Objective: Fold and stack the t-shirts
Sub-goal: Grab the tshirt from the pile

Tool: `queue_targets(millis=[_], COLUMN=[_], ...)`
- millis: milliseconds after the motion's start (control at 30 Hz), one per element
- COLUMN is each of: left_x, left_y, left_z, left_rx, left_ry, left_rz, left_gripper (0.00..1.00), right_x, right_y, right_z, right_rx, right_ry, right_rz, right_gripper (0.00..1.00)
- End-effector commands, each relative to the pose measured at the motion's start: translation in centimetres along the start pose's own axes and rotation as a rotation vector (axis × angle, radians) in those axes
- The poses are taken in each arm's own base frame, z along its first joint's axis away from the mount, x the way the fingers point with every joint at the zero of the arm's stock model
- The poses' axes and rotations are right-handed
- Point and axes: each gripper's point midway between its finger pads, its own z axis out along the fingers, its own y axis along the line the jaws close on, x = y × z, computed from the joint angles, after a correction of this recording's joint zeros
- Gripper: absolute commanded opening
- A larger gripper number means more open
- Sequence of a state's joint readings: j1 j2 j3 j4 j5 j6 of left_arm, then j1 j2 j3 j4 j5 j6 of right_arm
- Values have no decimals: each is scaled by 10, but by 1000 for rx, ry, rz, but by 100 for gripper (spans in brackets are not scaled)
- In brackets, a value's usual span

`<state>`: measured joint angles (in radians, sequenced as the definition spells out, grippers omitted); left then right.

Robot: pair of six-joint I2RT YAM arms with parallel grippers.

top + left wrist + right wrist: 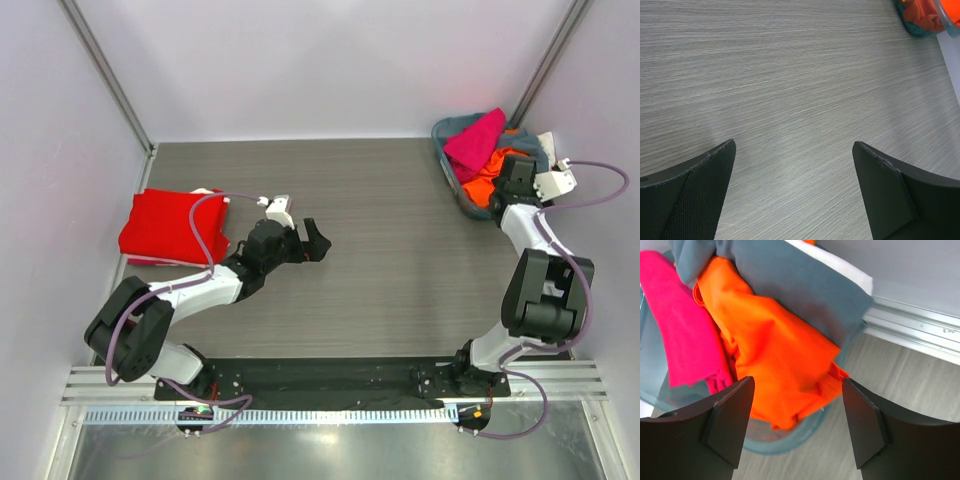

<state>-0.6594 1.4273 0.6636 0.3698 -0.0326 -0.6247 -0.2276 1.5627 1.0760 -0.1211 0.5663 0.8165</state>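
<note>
Right tool (797, 383) gapes wide above the orange t-shirt (775, 350), gripping nothing; left tool (794, 145) wider still, empty.

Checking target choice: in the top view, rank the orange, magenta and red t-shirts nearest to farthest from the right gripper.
1. Orange t-shirt, in the basket, by the right gripper.
2. Magenta t-shirt, basket's far side.
3. Red t-shirt, folded, far left.

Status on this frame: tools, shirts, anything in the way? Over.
Left tool open, empty, over table. Right tool open over orange shirt in basket. Red shirt folded, far left. Grey cloth lies over the orange one.
</note>
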Motion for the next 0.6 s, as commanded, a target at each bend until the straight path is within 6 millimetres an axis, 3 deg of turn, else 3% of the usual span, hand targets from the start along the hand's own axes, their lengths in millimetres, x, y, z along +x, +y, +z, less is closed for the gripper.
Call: queue_targets(millis=[0, 100, 133, 267, 333, 367, 467, 500, 533, 567], left_x=[-21, -21, -21, -24, -23, -23, -21, -22, -21, -20], left_y=[-14, -15, -14, -15, -14, -13, -9, -9, -9, -8], left_z=[-1, -1, -1, -1, -1, 0, 3, 4, 4, 5], left_rx=[40, 43, 40, 37, 34, 26, 1, -1, -1, -4], left_ry=[-61, -59, -61, -65, -63, -65, -52, -51, -48, -44], left_rz=[6, 5, 6, 7, 5, 4, 2, 2, 2, 4], left_gripper=[100, 100, 100, 100, 100, 100, 100, 100, 100, 100], right_x=[-27, -37, -34, -51, -61, -76, -95, -116, -122, -139], right_y=[16, 27, 26, 38, 49, 58, 88, 101, 116, 140], right_z=[14, 23, 28, 18, 5, -10, -47, -73, -92, -127], right_rx=[24, 33, 46, 25, -27, -71, -215, -294, -362, -485], right_ry=[-91, -119, -115, -124, -132, -156, -165, -190, -192, -193], right_rz=[86, 91, 73, 80, 99, 120, 146, 162, 158, 160], right_gripper=[75, 59, 41, 1, 1, 1, 1, 1, 1, 1])
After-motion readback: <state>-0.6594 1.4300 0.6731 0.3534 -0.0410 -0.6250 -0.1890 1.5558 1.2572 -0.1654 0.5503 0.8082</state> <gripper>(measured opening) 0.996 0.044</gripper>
